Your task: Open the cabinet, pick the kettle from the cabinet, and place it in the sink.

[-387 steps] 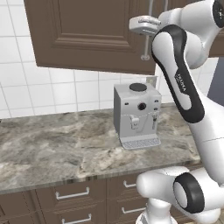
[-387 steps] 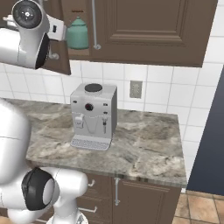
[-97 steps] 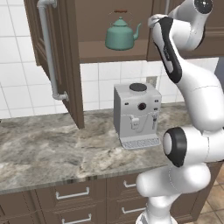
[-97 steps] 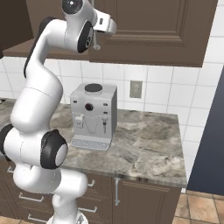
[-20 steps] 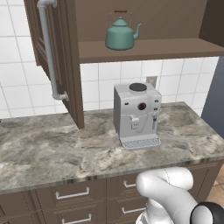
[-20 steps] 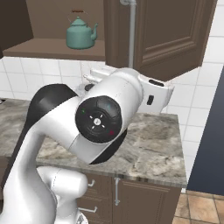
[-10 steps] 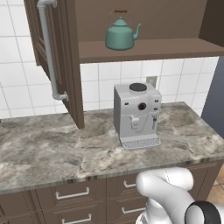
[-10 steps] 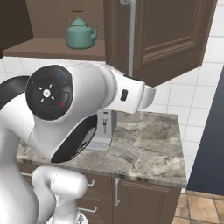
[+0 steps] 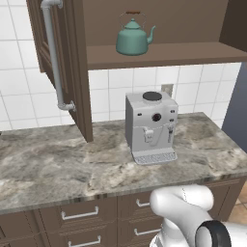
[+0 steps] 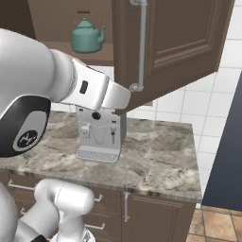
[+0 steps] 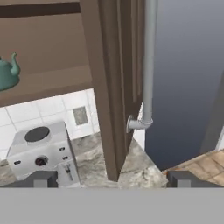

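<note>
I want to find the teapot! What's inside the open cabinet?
Inside the cabinet, the teal kettle stands alone on the shelf. The cabinet's top part is cut off, so anything higher up stays hidden.

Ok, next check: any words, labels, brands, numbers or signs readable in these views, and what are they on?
None can be read.
Round emblem on the robot's dark arm joint: a logo, no legible letters.
Coffee machine: dials and a button, no visible label.
Kettle and cabinet door: no markings.
</note>
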